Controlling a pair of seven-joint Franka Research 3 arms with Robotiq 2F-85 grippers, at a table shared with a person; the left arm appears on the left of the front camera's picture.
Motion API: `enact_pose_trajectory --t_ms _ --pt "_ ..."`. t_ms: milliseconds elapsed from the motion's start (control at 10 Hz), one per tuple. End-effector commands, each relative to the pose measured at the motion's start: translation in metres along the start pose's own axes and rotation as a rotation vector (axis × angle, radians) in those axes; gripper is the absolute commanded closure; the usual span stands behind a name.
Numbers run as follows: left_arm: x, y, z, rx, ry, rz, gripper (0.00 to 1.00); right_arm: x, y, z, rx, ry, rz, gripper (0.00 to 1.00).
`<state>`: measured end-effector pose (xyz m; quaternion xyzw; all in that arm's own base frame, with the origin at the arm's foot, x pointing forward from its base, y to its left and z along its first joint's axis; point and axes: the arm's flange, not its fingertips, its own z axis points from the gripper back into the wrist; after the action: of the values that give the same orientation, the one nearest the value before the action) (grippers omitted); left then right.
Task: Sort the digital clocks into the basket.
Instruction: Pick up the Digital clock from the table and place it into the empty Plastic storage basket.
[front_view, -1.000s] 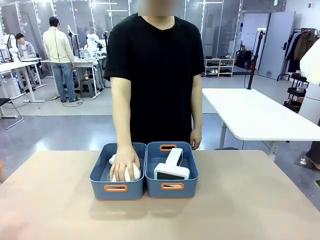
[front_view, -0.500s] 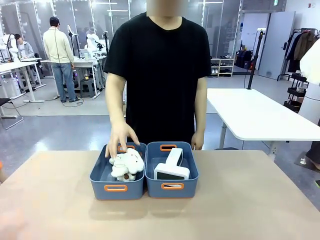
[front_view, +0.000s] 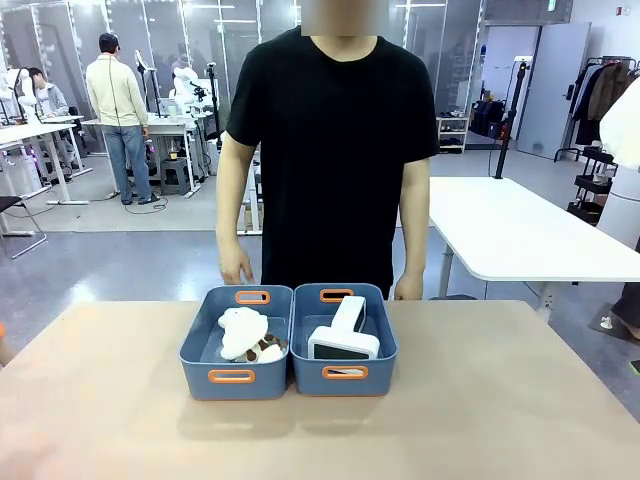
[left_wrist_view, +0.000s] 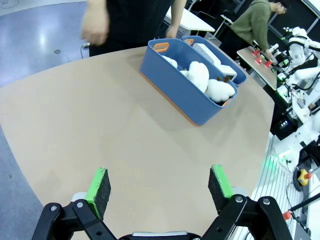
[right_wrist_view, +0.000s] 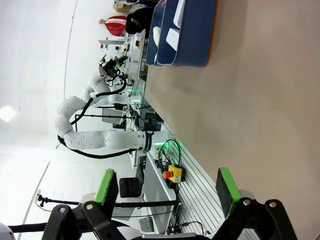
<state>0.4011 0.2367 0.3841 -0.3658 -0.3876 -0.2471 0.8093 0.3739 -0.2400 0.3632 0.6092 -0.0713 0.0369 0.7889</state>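
Observation:
Two white digital clocks lie in the right-hand blue basket (front_view: 312, 384): one flat at the front (front_view: 343, 346), the other leaning on it toward the back (front_view: 349, 313). In the left wrist view my left gripper (left_wrist_view: 160, 185) is open over bare tabletop, well short of both bins, and the clocks (left_wrist_view: 206, 50) show in the farther bin. My right gripper (right_wrist_view: 167, 187) is also open with nothing between its fingers. That view is rolled sideways, with the basket (right_wrist_view: 195, 40) and a clock (right_wrist_view: 178, 12) far off at the top.
A second blue bin (front_view: 200, 380) touches the basket's left side and holds cream plush toys (front_view: 243, 333). A person in a black shirt stands at the far edge, hands (front_view: 235, 268) hanging by the sides. Bare tabletop (front_view: 480, 400) surrounds the bins.
The person's hand lifted off the plush toys in the left bin and drew back to the side. The person stood up straight. The clocks and bins stayed put.

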Motion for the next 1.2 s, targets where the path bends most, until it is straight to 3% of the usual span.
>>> enact_pose_trajectory --t_ms 0,1100 --pt "0.0027 -0.0027 0.0013 0.007 0.013 0.015 0.00 -0.0025 0.0032 -0.0039 -0.020 0.001 -0.028 0.00" --pt "0.0027 -0.0027 0.0013 0.007 0.013 0.015 0.00 -0.0025 0.0032 -0.0039 -0.020 0.001 -0.028 0.00"
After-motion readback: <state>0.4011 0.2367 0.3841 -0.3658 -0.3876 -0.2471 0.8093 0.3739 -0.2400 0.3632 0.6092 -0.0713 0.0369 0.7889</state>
